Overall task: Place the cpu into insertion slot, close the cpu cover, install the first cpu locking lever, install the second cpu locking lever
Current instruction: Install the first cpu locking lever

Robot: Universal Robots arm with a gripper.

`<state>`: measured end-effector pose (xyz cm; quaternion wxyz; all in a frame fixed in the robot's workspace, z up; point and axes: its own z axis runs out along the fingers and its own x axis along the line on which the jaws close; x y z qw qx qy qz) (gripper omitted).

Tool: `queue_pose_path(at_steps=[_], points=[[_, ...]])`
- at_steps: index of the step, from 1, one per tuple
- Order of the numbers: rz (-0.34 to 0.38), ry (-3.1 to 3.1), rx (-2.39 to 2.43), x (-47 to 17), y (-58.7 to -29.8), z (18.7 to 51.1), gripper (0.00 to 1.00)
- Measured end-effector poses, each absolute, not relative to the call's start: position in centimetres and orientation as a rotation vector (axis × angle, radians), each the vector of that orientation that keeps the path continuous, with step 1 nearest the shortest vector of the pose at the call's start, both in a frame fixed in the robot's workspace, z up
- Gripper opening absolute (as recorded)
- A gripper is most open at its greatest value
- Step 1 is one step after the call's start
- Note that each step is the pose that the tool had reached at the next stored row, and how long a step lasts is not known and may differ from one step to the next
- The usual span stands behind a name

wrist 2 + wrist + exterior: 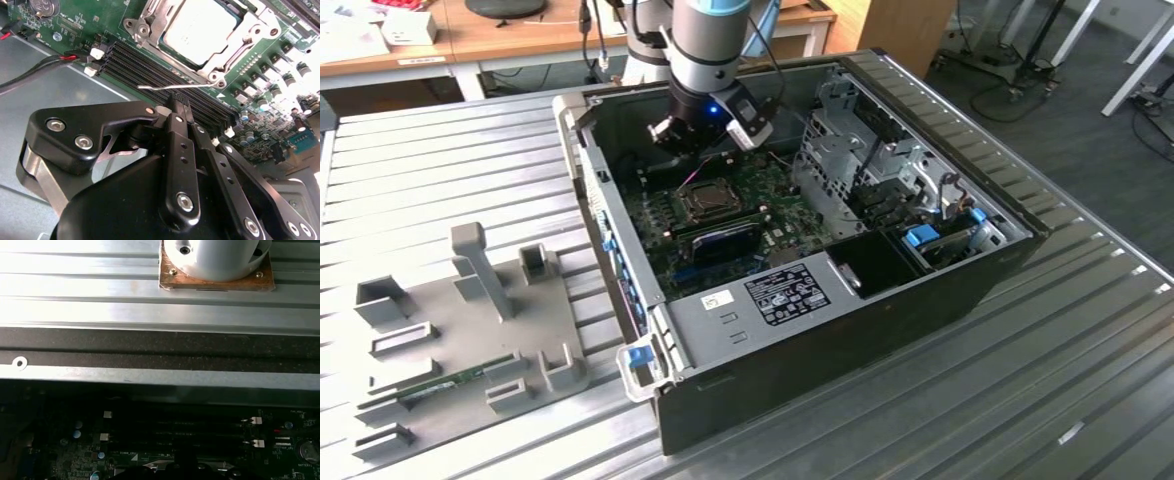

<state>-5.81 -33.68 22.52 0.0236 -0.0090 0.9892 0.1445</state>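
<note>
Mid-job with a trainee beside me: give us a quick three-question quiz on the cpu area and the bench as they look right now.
1. True or false: the cover stands raised off the cpu.
2. Nearest the end effector lies: A) a fan, B) a thin lever, C) a screwdriver.
3. Fill in: the grey fixture lies on the exterior view's ___ of the case.
Key: 1 false, the cover lies flat around the cpu; 2 B; 3 left.
</note>
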Motion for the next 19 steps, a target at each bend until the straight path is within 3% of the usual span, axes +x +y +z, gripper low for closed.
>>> queue_pose_path(at_steps=[19], points=[[0.456, 3.061, -0.028, -5.58, -33.68, 22.11, 0.10]])
